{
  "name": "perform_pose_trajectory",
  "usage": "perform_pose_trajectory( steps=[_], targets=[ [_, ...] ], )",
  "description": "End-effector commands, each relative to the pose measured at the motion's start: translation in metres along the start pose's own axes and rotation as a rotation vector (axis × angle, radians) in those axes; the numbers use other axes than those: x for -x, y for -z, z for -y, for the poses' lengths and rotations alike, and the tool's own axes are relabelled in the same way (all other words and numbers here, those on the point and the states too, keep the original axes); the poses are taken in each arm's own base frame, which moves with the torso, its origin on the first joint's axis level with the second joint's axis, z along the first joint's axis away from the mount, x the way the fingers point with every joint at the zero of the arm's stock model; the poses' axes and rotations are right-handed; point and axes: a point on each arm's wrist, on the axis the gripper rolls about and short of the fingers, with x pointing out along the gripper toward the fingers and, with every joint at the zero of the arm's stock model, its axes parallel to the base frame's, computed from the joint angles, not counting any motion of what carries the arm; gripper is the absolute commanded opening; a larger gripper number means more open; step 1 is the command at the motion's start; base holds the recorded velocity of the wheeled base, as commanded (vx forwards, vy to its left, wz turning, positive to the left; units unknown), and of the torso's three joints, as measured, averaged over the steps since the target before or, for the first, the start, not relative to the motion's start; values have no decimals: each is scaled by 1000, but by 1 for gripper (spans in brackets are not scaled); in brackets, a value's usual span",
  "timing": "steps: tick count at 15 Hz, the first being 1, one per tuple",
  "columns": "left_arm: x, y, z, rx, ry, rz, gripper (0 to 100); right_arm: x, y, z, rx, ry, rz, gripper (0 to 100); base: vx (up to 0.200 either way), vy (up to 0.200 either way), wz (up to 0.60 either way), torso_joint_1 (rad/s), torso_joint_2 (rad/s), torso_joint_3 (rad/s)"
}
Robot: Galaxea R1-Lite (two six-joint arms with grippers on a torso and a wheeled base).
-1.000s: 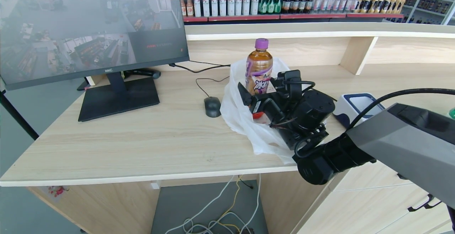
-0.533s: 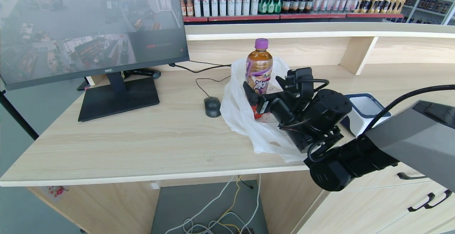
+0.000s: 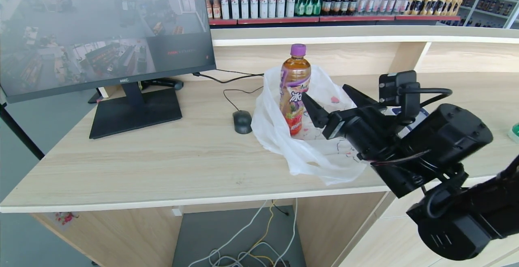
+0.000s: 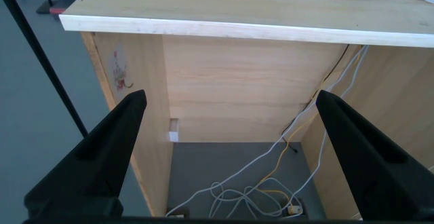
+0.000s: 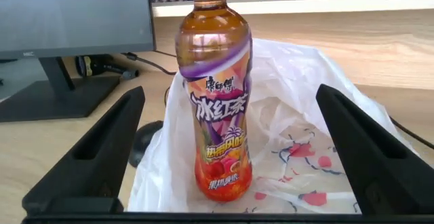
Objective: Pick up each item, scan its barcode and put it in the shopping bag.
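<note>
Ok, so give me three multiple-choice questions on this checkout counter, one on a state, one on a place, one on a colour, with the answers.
1. How is the right claw, facing the amber plastic drink bottle?
A) shut on the bottle
B) shut and empty
C) open and empty

2. Where does the bottle stand?
A) upright inside the white plastic shopping bag
B) held in the claw
C) lying flat outside the bag

3. What colour is the bottle's screw cap?
A) green
B) purple
C) white

Answers:
1 C: its two fingers are spread apart, short of the bottle, with nothing between them.
2 A: the bag's film rises around the bottle's base on the pale wooden counter.
3 B: the cap shows purple in the head view.
</note>
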Motion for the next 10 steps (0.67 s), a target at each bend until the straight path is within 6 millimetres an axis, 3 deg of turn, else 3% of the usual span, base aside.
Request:
perform_pose_trajectory(
  steps=[1,8,10],
  targets=[
    [0,0,0,0,-2,1,100,35,-33,2,-12,-17,38,100,0,0,0,0,0,0],
    [0,0,0,0,-1,1,100,143,-57,15,-24,-57,-6,100,0,0,0,0,0,0],
    [0,0,0,3,-2,1,100,161,-62,19,-25,-72,10,100,0,0,0,0,0,0]
  ],
)
